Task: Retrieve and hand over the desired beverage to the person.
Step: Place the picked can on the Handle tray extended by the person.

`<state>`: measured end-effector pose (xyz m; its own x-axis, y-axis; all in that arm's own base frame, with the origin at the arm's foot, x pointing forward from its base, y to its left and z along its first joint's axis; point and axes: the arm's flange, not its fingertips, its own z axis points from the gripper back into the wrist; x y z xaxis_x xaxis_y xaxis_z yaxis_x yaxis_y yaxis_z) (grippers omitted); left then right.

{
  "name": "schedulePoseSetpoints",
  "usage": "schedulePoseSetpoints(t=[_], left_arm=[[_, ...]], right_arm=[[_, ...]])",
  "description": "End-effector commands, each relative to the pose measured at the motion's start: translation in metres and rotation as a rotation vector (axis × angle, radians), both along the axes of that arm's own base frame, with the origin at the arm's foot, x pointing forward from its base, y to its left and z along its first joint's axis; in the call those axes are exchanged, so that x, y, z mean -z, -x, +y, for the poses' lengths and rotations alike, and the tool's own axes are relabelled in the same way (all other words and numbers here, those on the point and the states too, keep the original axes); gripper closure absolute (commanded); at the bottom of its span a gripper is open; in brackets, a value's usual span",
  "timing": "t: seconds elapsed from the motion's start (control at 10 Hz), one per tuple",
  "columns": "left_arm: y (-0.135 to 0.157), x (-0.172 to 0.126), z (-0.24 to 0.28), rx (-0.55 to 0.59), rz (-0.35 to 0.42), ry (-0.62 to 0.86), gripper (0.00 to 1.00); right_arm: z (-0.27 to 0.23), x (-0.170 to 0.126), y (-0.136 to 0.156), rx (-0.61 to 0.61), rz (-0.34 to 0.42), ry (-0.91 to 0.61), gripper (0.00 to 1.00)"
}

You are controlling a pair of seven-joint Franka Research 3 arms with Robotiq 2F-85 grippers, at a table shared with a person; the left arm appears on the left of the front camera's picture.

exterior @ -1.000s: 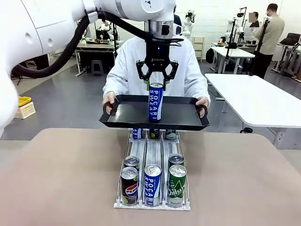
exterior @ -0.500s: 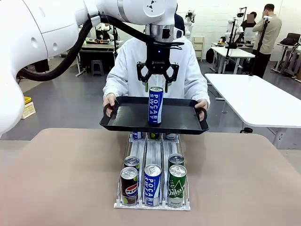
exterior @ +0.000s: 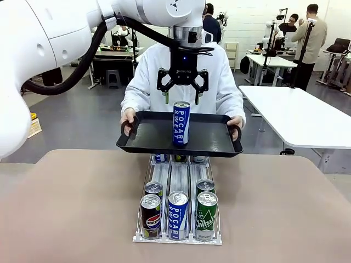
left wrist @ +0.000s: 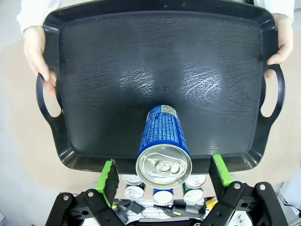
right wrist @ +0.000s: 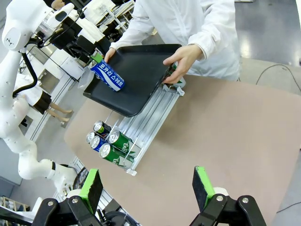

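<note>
A blue Pocari Sweat can [exterior: 181, 123] stands upright on the black tray [exterior: 214, 143], which the person [exterior: 145, 82] in a white hooded top holds by both handles over the table's far edge. My left gripper [exterior: 182, 98] hangs open just above the can's top, its green pads clear of the can on either side. In the left wrist view the can [left wrist: 163, 141] rises between the spread fingers of the left gripper [left wrist: 163, 173] from the tray [left wrist: 117, 56]. My right gripper [right wrist: 147, 187] is open and holds nothing, high above the brown table.
A wire rack [exterior: 178, 178] sits mid-table below the tray, with a Pepsi can [exterior: 151, 215], a Pocari can [exterior: 177, 213] and a green can [exterior: 206, 215] at its front and more cans behind. A white table [exterior: 296, 115] stands at the right.
My left gripper was shut on the blue can one second ago. It has opened and let the can go onto the tray.
</note>
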<state>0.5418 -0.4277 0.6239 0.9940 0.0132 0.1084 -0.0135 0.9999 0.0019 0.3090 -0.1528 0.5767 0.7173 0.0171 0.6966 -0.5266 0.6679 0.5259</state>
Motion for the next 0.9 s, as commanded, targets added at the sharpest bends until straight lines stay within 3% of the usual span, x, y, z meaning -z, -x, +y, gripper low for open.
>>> schedulePoseSetpoints(t=[0.0, 0.2, 0.4, 0.6, 0.8], left_arm=[[-0.011, -0.021, -0.009, 0.022, 0.01, 0.0, 0.0], [0.022, -0.038, 0.021, 0.125, 0.059, 0.057, 0.0], [0.077, -0.046, 0.091, 0.304, 0.026, 0.104, 0.0], [0.121, -0.032, 0.168, 0.518, 0.002, 0.121, 0.0], [0.152, -0.014, 0.223, 0.576, -0.046, 0.162, 0.0]], right_arm=[[0.0, -0.001, -0.003, -0.01, -0.027, -0.03, 0.0], [0.0, -0.001, -0.003, -0.01, -0.027, -0.03, 0.0], [0.0, -0.001, -0.003, -0.01, -0.027, -0.03, 0.0], [0.0, -0.001, -0.003, -0.01, -0.027, -0.03, 0.0], [0.0, -0.001, -0.003, -0.01, -0.027, -0.03, 0.0]])
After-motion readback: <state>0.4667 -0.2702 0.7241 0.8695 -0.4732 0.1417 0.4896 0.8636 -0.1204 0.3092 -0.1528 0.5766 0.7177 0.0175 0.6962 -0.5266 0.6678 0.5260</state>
